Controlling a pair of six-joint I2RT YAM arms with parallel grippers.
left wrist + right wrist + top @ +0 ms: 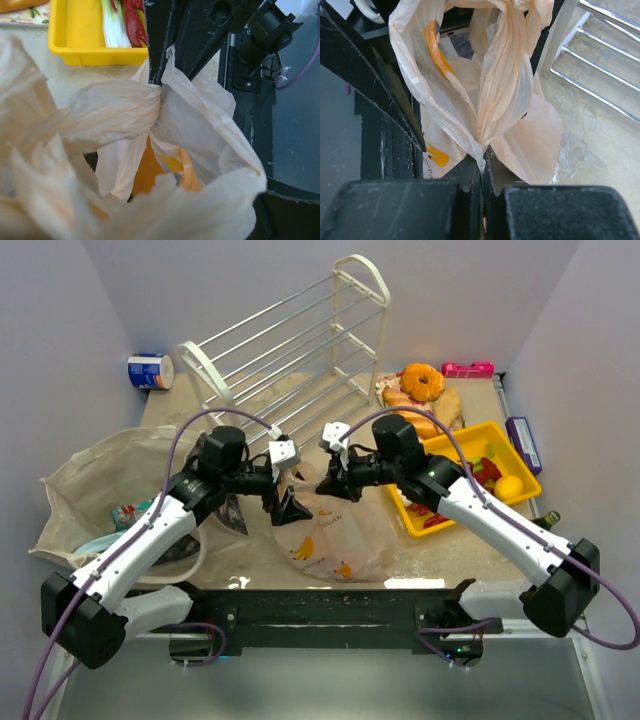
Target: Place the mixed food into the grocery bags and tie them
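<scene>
The peach-pink plastic grocery bag [335,535] lies at the table's middle, its top gathered into twisted strands [115,112]. My right gripper [483,160] is shut on a pinch of the bag's plastic [492,95] and holds it up; from above, the right gripper [337,486] is over the bag's top. My left gripper [288,506] stands open beside the bag's left upper edge. Its fingers are visible against the plastic in the left wrist view. The beige cloth tote [95,475] lies at the left with snack packets [128,513] inside. A yellow toy fruit [508,487] sits in the yellow tray.
The yellow tray [445,447] stands right of the bag and holds a red lobster [134,22]. Bread loaves and a donut [421,381] lie behind it. A white wire rack [300,340] lies tipped at the back. A blue-white can [150,371] is at the far left corner.
</scene>
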